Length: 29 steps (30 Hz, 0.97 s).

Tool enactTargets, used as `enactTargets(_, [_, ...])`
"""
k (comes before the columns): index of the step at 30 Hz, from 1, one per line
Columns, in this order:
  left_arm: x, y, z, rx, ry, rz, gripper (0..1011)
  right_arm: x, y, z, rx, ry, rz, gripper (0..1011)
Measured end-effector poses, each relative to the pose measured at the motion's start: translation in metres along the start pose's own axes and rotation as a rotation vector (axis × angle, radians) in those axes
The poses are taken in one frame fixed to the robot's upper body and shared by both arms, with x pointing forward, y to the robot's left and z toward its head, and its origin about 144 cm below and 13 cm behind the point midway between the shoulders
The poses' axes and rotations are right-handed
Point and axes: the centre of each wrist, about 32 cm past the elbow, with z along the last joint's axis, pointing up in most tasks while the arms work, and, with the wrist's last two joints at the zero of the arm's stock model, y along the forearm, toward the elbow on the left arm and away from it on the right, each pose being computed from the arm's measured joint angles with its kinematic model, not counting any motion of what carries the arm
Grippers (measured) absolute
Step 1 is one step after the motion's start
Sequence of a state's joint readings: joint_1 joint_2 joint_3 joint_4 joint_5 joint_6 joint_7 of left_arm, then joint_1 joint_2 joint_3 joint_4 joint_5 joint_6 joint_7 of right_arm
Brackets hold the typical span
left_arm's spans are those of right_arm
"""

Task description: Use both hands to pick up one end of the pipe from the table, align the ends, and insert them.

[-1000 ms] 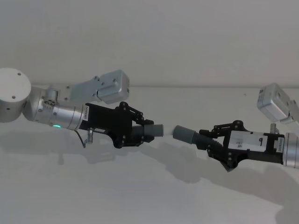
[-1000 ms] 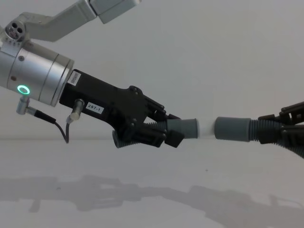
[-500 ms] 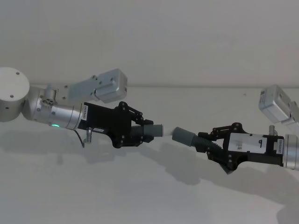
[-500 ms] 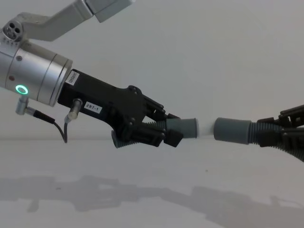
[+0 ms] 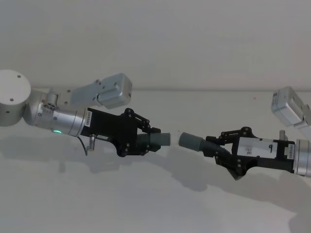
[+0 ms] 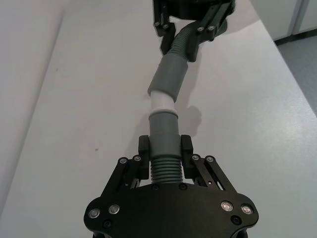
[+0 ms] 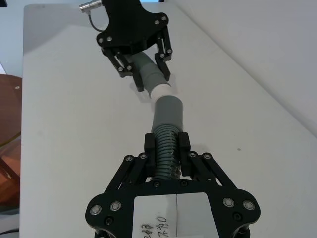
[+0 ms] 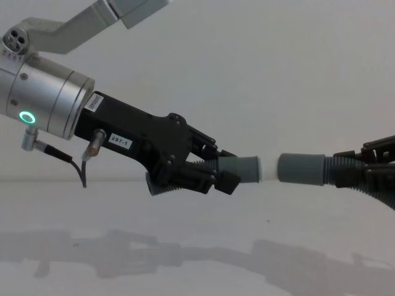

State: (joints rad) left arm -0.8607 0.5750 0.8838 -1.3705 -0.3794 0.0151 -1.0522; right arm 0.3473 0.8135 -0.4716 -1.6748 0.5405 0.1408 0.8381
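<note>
pointing collars [image 8: 300, 168] end to end, horizontal

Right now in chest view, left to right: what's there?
Silver left wrist → left gripper → left pipe collar → white tip → right pipe collar → right gripper.

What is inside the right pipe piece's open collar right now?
The right pipe piece's collar meets the white tip of the left pipe piece at its mouth. How far the tip reaches inside is covered by the collar wall.
</note>
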Motion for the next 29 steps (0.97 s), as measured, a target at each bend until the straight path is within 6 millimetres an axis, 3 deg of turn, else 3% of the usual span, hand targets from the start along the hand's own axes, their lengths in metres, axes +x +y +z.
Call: enactTargets(29, [-0.0001, 0.0002, -0.0008, -0.007, 0.003, -0.004, 357, 0.0018, 0.0022, -0.0036, 0.013, 0.018, 0.001, 263])
